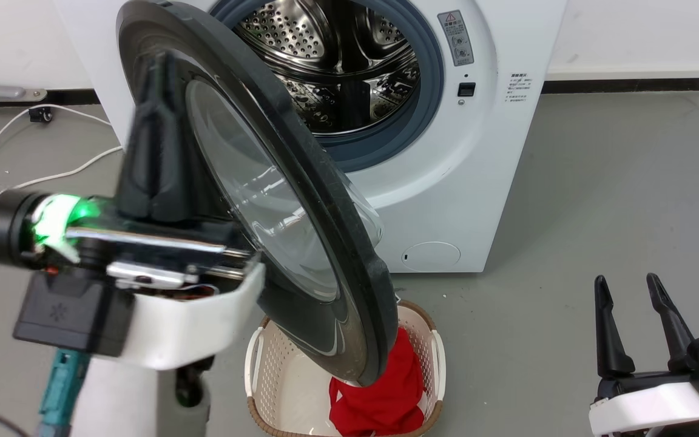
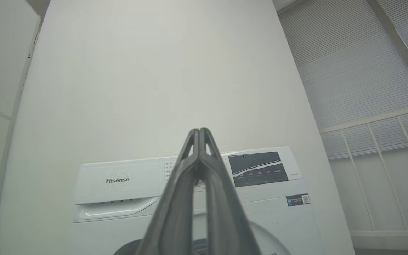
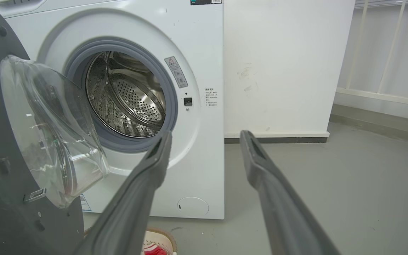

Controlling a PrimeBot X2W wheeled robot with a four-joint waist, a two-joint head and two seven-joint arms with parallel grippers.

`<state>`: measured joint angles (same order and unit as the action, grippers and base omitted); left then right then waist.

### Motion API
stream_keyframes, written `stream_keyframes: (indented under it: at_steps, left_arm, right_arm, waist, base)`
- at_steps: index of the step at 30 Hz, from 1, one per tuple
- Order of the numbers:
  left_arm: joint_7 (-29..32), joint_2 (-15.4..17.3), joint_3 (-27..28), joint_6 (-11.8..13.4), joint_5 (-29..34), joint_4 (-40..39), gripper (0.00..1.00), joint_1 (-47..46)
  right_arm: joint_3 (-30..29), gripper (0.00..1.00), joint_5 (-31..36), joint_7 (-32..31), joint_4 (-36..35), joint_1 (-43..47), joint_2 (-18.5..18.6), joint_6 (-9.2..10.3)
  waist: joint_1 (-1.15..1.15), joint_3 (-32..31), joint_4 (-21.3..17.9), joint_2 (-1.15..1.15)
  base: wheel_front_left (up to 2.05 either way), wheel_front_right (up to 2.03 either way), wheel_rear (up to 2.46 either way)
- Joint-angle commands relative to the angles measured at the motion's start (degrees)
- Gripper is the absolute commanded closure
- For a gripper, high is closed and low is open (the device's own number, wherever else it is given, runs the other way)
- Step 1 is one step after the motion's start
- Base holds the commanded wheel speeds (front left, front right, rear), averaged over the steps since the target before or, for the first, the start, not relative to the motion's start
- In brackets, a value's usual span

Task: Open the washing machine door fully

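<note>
Two white cables point(image 1: 3, 133) trail over the grey floor point(image 1: 598, 212) at the far left of the head view. Next to them the left pincer point(image 1: 161, 73) points upward in front of the outer face of the washing machine door point(image 1: 276, 206). Whether it touches the glossy surface cannot be told. In its own wrist view the left pincer point(image 2: 199, 132) has its two fingers pressed together with nothing between them, aimed up at the control panel of the washing machine point(image 2: 119, 198).

The door stands swung well out from the machine on its left side, almost edge-on to the head camera, with the clear glass bowl point(image 3: 48, 131) bulging toward the opening. Behind it, the steel drum point(image 1: 337, 60) and grey gasket point(image 1: 431, 103) lie uncovered in the white washing machine point(image 1: 446, 182).

Below the door's lower rim a pale laundry basket point(image 1: 436, 346) sits on the floor holding a red cloth point(image 1: 386, 394). At the far right, the right pincer point(image 1: 627, 279) sits low, well apart from the machine, fingers spread wide and empty.
</note>
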<state>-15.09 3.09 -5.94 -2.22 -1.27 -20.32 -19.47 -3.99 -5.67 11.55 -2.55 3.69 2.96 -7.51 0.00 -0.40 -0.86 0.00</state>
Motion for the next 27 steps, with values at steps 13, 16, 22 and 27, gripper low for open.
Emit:
stream_keyframes:
  at_steps: [13, 16, 22, 27]
  left_arm:
    - [8.01, -0.19, -22.38, -3.74, -7.73, 3.33, 1.0, 1.8]
    - [11.11, -0.18, -25.31, -3.78, -9.86, 5.07, 1.0, 4.79]
    - [15.51, 0.3, -29.59, -4.04, -12.02, 9.7, 1.0, 9.61]
    - [15.04, 0.46, -30.08, -2.58, -11.36, 13.29, 1.0, 11.19]
  right_arm:
    - [0.57, 0.0, 0.01, -0.31, 0.1, 0.12, -0.13, 0.04]
    - [0.35, 0.0, -0.08, -0.43, 0.03, 0.37, -0.13, 0.04]
    - [0.82, 0.0, -0.51, -0.77, 0.26, 0.11, -0.13, 0.04]
    - [1.08, 0.0, -0.54, -0.93, 0.37, -0.2, -0.13, 0.04]
  waist:
    - [0.0, -0.48, -1.52, 0.0]
    - [0.0, -0.53, -1.36, 0.0]
    - [0.0, -0.37, -1.14, 0.0]
    - [0.0, -0.16, -1.23, 0.0]
  base:
    - [0.0, 0.0, 0.0]
    - [0.0, 0.0, 0.0]
    - [0.0, 0.0, 0.0]
    - [0.0, 0.0, 0.0]
